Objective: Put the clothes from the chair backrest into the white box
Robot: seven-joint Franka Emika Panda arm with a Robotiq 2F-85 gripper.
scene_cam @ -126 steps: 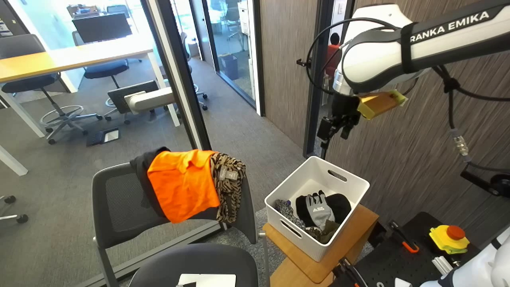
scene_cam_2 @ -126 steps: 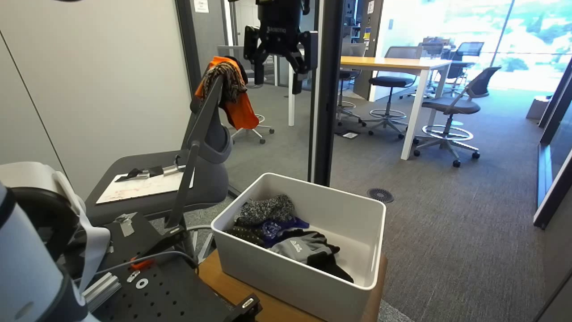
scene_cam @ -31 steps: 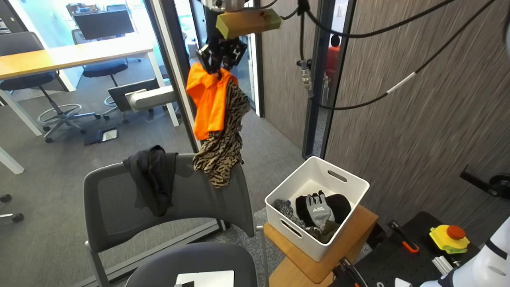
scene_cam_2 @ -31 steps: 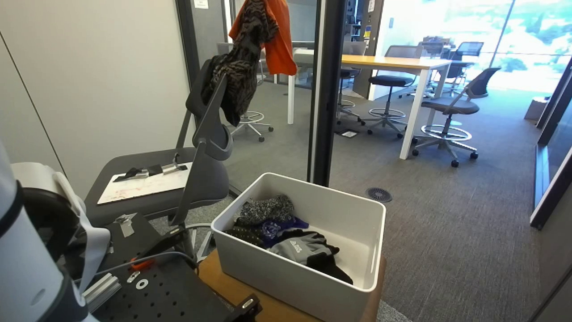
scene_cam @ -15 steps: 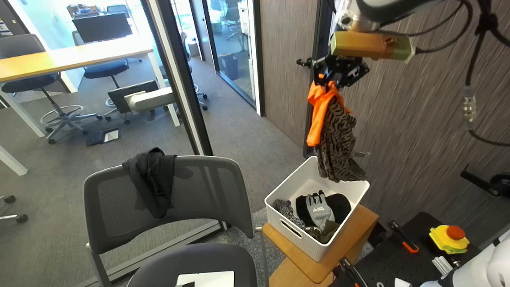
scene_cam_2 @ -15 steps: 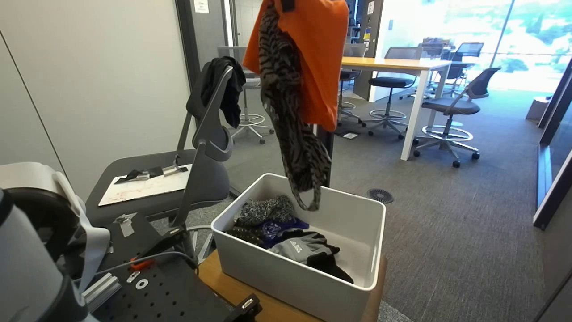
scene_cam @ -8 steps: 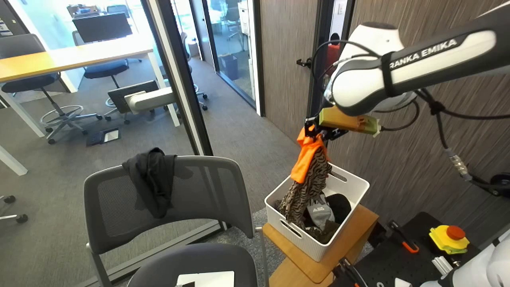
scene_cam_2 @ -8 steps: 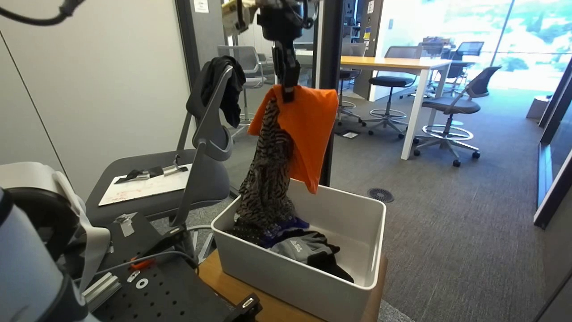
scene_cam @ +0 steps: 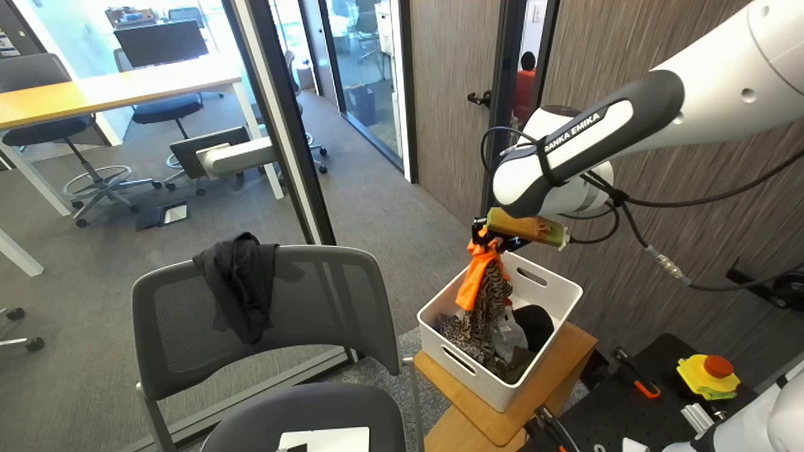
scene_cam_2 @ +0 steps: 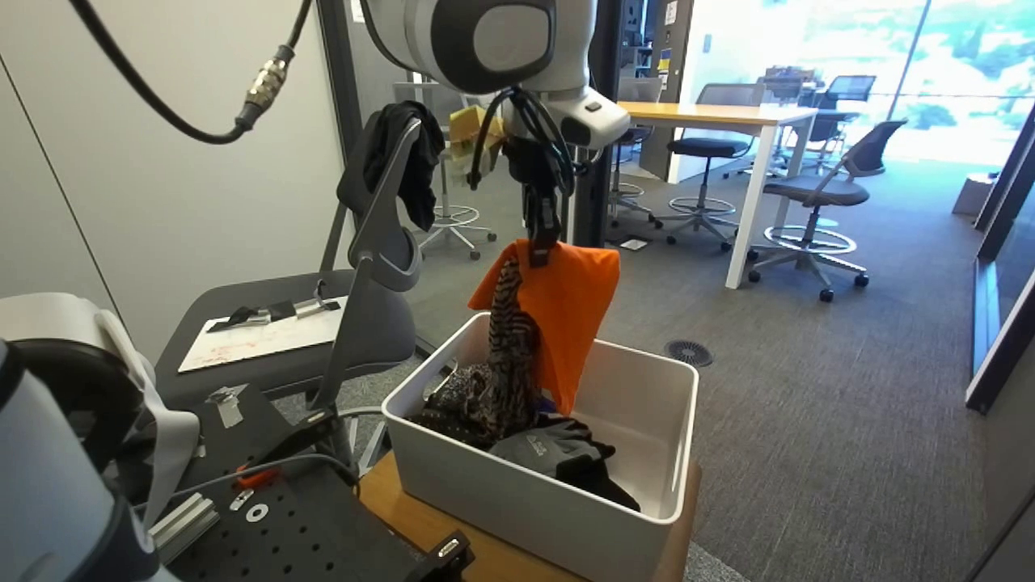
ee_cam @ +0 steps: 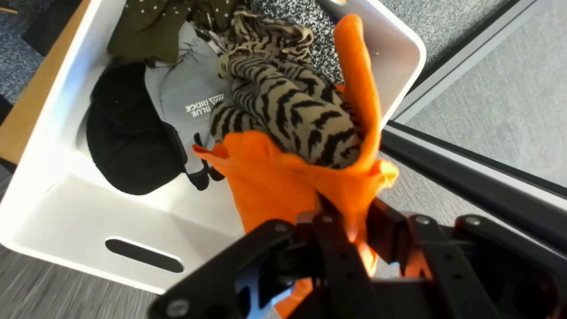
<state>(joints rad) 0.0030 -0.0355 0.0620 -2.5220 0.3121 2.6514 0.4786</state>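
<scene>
My gripper (scene_cam_2: 539, 257) is shut on an orange cloth (scene_cam_2: 578, 307), pinched in a narrow fold between the dark fingers (ee_cam: 336, 230). It stands above the white box (scene_cam_2: 550, 517), near its far wall. The orange cloth's lower end hangs down inside the rim. A tiger-striped cloth (ee_cam: 292, 106) hangs from within the orange folds, its lower part resting in the box on other clothes. Whether the fingers pinch it too is hidden. A black garment (scene_cam: 245, 282) is draped over the chair backrest (scene_cam: 333, 295), seen in both exterior views.
Inside the box lie a grey glove (scene_cam_2: 542, 449), a black item (ee_cam: 133, 133) and a dotted green cloth (ee_cam: 150, 26). The box stands on a wooden stand (scene_cam: 565, 351). A dark frame post (scene_cam_2: 594, 202) rises behind it. A clipboard (scene_cam_2: 267, 331) is on the chair seat.
The orange and striped cloths left the backrest, gripped by jaws that had been open; they were carried to the box. Over the last second the gripper lowered, and the striped cloth settled inside.
</scene>
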